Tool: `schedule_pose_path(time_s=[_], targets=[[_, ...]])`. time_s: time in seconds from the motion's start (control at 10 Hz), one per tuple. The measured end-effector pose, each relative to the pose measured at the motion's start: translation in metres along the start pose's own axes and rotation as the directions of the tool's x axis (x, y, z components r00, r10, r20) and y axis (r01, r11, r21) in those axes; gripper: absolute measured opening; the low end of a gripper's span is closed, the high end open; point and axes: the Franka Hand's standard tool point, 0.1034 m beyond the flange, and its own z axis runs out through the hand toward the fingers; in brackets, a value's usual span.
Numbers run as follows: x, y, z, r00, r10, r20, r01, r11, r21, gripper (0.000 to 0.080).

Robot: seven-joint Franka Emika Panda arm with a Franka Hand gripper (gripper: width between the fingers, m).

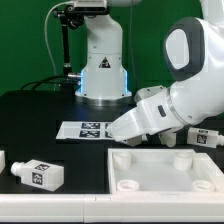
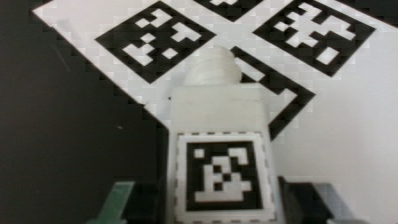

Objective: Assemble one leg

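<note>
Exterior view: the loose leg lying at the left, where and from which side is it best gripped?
Take the leg across the middle of its body, closing on its two long sides, coming straight down. It lies on its side on the table, touching nothing else, so the top is freely open, and so are the right and back sides.

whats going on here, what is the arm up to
The arm has its fingers on either side of one leg, a small white tagged peg, by the marker board. They have clamped it. The socketed panel lies nearby, and another leg lies loose on the table.
</note>
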Motion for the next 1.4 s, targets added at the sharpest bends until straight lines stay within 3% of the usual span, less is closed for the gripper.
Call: schedule_pose_path(time_s=[0.1,0.2,0.3,0.4,0.5,0.6,0.7,1.0,1.1,1.3,1.4], targets=[[-0.001,0.001,-0.003,1.000,0.000,-0.003,0.000,1.000,0.000,0.0285],[-0.016,0.008,-0.021,1.000,0.001,0.024,-0.002,0.999,0.035,0.0285],[-0.027,0.021,-0.051,0.999,0.047,0.003,-0.048,0.996,0.073,0.0285],[-0.032,0.031,-0.071,0.995,0.091,-0.050,-0.084,0.990,0.113,0.0285],[-0.040,0.039,-0.086,0.987,0.131,-0.089,-0.118,0.983,0.143,0.0285],[-0.045,0.047,-0.097,0.976,0.183,-0.119,-0.159,0.969,0.189,0.0285],[-0.045,0.056,-0.098,0.965,0.229,-0.124,-0.197,0.953,0.231,0.0285],[-0.040,0.063,-0.104,0.905,0.267,-0.331,-0.202,0.955,0.216,0.0286],[-0.041,0.061,-0.107,0.881,0.296,-0.369,-0.219,0.946,0.238,0.0286],[-0.036,0.066,-0.160,0.795,0.448,-0.409,-0.270,0.865,0.424,0.0287],[-0.033,0.074,-0.179,0.732,0.514,-0.447,-0.294,0.830,0.474,0.0287]])
